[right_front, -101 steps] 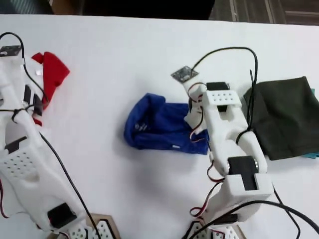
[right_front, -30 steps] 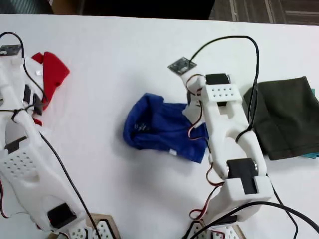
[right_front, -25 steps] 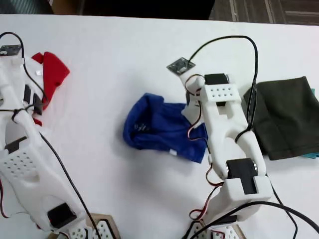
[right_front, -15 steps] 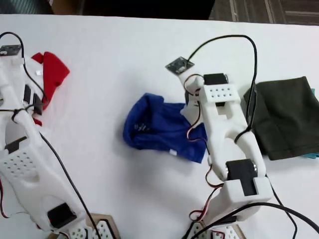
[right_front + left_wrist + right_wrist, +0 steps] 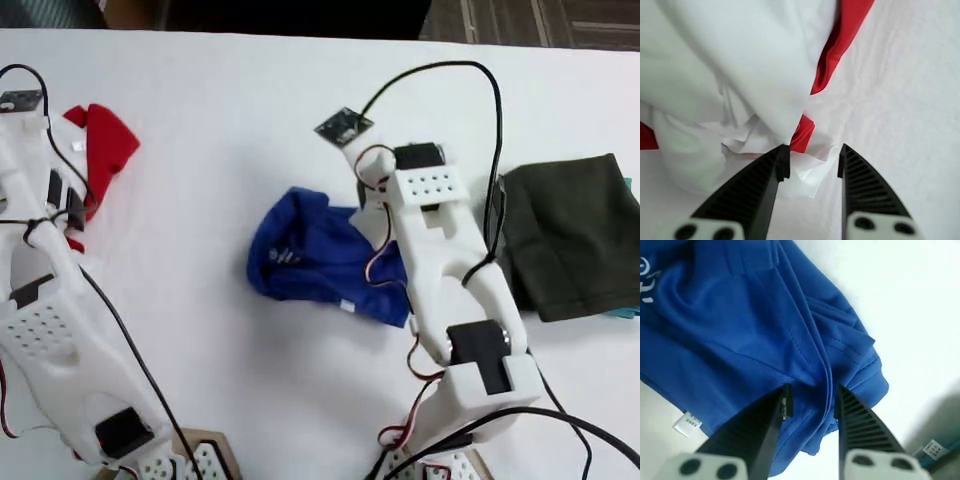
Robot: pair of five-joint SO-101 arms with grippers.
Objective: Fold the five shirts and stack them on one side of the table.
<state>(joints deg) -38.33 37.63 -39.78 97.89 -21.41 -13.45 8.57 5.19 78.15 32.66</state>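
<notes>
Your right gripper [image 5: 811, 400] straddles a ridge of the blue shirt [image 5: 740, 330] mid-table, jaws parted. Close on too little cloth and the shirt may slip free or bunch. Farther off, your left gripper [image 5: 812, 160], also parted, sits over white cloth [image 5: 740, 60] and the red shirt [image 5: 845, 30], where it could snag both.

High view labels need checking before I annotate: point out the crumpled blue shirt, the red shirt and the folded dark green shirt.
crumpled blue fabric shirt [image 5: 300, 255]: high view, middle of the bunched cloth.
red fabric shirt [image 5: 108, 146]: high view, its broad part.
folded dark green fabric shirt [image 5: 575, 235]: high view, centre of top layer.
</notes>
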